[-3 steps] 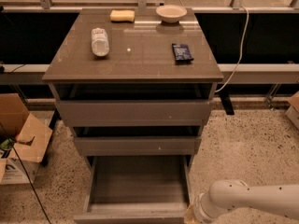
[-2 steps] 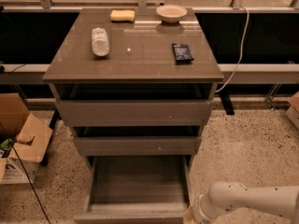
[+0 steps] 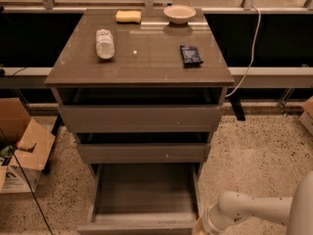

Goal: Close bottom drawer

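Observation:
The bottom drawer (image 3: 142, 195) is pulled far out of the grey-brown cabinet, its shallow grey box empty and its front panel (image 3: 137, 227) at the bottom edge of the view. The two drawers above it (image 3: 141, 119) are slightly out. My white arm (image 3: 249, 212) comes in from the lower right. Its wrist ends near the drawer's front right corner. My gripper (image 3: 198, 229) is at the bottom edge there, mostly cut off by the frame.
On the cabinet top (image 3: 142, 58) lie a plastic bottle (image 3: 104, 43), a yellow sponge (image 3: 128, 16), a bowl (image 3: 179, 13) and a dark packet (image 3: 190, 55). A cardboard box (image 3: 22, 146) stands on the floor at left. A cable (image 3: 249, 58) hangs at right.
My arm has shifted slightly left and down toward the drawer's front right corner. The drawer has not visibly moved.

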Available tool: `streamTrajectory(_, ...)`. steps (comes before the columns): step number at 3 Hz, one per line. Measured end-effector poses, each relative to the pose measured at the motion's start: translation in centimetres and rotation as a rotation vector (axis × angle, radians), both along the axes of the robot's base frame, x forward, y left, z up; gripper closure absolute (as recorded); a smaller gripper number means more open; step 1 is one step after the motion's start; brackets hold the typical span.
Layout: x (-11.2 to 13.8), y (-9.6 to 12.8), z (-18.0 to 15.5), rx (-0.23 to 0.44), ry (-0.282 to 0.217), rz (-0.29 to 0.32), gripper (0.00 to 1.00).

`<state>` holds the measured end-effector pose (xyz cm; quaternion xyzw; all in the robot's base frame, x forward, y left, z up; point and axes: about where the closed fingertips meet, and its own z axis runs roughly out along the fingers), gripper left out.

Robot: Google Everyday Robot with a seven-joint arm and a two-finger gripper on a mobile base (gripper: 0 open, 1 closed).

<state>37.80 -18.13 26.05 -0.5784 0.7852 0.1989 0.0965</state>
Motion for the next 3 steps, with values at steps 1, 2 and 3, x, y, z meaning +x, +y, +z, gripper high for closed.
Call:
streamTrajectory(1, 0.1, -0.2, -2.8, 0.016, 0.039, -0.02, 1.0)
streamTrajectory(2, 1.0, 0.3, -7.4, 0.052, 0.098, -0.056, 1.0)
streamTrajectory(3, 1.4, 0.3, -7.7, 0.048, 0.095, -0.064, 1.0)
